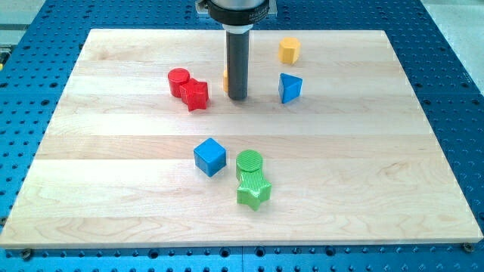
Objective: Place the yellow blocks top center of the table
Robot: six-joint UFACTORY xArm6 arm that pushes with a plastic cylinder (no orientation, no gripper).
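A yellow hexagonal block [289,51] sits near the view's top, right of centre. A second yellow block [225,79] is mostly hidden behind my rod; only a sliver shows at the rod's left side. My tip [237,97] rests on the board, touching or just in front of that hidden yellow block. The rod comes down from the view's top centre.
A red cylinder [178,80] and a red star-like block [196,94] sit together left of my tip. A blue triangular block [289,88] is to its right. A blue cube [209,156], a green cylinder [249,162] and a green star [253,190] lie lower centre.
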